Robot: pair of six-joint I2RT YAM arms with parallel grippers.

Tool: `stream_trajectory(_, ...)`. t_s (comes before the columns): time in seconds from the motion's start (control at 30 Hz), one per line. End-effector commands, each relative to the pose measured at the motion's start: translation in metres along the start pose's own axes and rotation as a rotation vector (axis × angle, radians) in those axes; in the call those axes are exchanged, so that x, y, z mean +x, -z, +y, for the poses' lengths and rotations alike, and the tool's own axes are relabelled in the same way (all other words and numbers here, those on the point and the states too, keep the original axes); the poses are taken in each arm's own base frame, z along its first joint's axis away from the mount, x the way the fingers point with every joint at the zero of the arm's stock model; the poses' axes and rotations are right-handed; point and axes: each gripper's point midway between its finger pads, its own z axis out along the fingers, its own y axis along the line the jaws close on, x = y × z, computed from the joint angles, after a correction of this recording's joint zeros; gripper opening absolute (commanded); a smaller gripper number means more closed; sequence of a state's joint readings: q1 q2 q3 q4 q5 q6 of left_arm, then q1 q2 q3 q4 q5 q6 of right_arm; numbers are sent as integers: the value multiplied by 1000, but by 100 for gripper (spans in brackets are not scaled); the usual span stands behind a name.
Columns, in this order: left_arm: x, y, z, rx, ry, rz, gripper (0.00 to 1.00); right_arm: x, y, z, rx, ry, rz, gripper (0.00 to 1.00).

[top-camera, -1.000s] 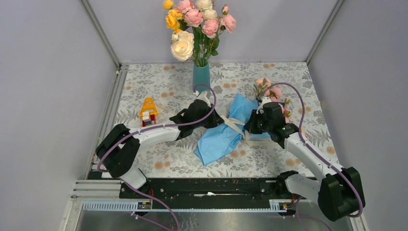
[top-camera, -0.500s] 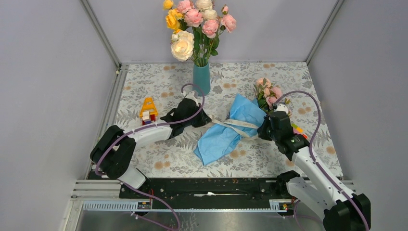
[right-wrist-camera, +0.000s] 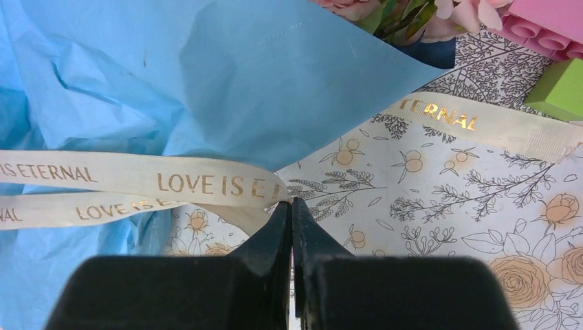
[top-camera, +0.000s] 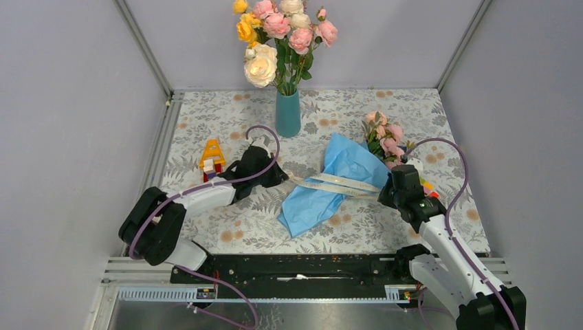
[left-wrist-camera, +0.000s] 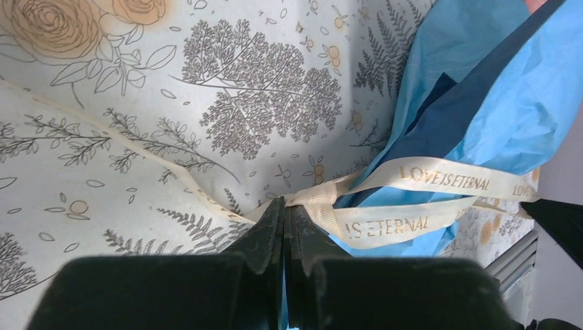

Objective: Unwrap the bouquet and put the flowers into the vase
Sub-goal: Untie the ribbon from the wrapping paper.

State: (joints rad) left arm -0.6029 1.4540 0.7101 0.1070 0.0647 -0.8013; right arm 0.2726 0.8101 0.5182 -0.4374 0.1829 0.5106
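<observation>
**Cream ribbon [top-camera: 335, 183] taut across the bouquet [top-camera: 342, 172]**

Left claw [left-wrist-camera: 284, 208] and right claw [right-wrist-camera: 291, 206] are each clenched on the ribbon. Bouquet lies mid-counter [top-camera: 227, 130], vase [top-camera: 288, 113] behind it. Pull evenly, low and outward — lopsided tension would likely drag the bouquet.

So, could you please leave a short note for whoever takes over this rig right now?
The left claw is shut on the ribbon beside a knot.
The right claw is shut on the ribbon's loop.
The ribbon runs taut between them across the bouquet, which lies on the table in its blue paper, with the flowers at the far right.
The vase stands at the back, holding a larger rose bunch.
Done: ribbon gripped.
Left: free the ribbon, open the paper, put the flowers in the vase.
</observation>
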Motion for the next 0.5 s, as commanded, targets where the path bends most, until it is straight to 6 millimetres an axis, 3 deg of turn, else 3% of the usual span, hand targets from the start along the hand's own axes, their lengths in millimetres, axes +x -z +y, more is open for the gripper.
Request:
stream_trajectory(0.0,-10,11,-1,13,-54,-52,1,-4,3,-6,20,-15,-24,0)
stream_trajectory(0.07,-9,16,-1,22,-75,-53,13,-3,5,-2,-7,-7,-23,0)
stream_trajectory(0.23,-23,35,-8,1,-172,-106,65,-2,10,12,-102,19,-22,0)
stream_trajectory(0.37,-42,57,-32,12,-279,-194,76,3,10,22,-152,15,7,0)
stream_trajectory(0.47,-35,70,-77,110,-446,-218,78,5,10,27,-181,11,20,0)
